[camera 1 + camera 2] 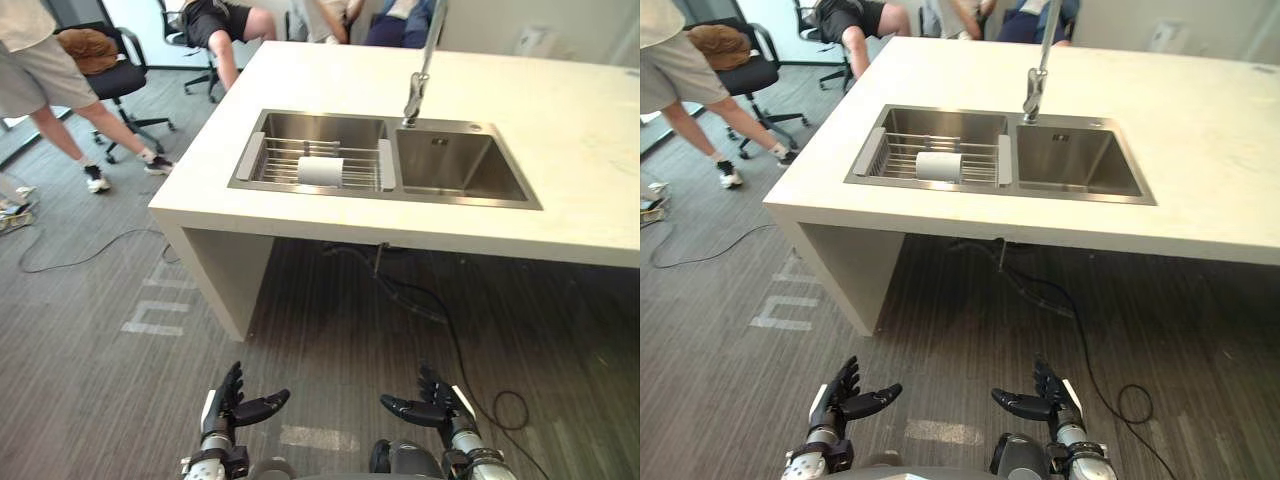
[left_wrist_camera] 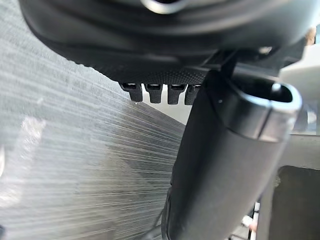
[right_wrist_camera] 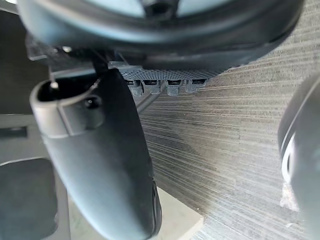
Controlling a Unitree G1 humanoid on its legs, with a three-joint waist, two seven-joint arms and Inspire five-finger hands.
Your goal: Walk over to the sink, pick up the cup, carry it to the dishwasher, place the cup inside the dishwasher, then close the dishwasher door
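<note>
A white cup lies on its side on a wire rack in the left basin of a steel double sink, set in a pale counter. A tall faucet rises behind the divider. My left hand and right hand hang low over the grey floor, well short of the counter, both open and empty with fingers straight. In the wrist views, my left hand and my right hand show their thumbs over bare carpet.
The counter's near left corner overhangs a leg panel. A person stands at the far left by an office chair. More people sit behind the counter. A cord trails on the carpet at left.
</note>
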